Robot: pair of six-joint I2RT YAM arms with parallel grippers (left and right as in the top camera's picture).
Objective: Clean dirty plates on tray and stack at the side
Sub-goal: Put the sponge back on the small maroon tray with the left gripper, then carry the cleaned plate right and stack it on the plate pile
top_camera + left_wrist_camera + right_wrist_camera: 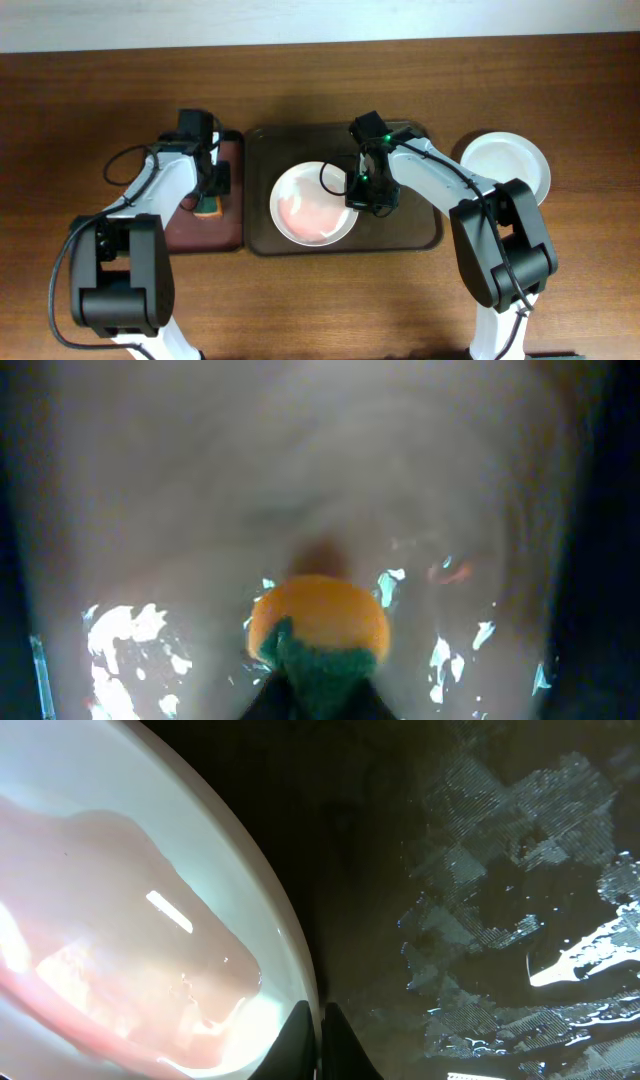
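White plate (305,212) smeared pink-red, dark brown tray (412,232), orange-and-green sponge (207,207).

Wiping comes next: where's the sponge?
In the overhead view, on the left side: the sponge is in the left gripper, over the small reddish tray, left of the big tray.

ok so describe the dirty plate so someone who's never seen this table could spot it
Find the large dark tray in the middle of the table. The smeared plate lies on its left half, with the right tool at its rim. Unlike the clean white plate on bare wood to the right, it has a pinkish film across its middle.
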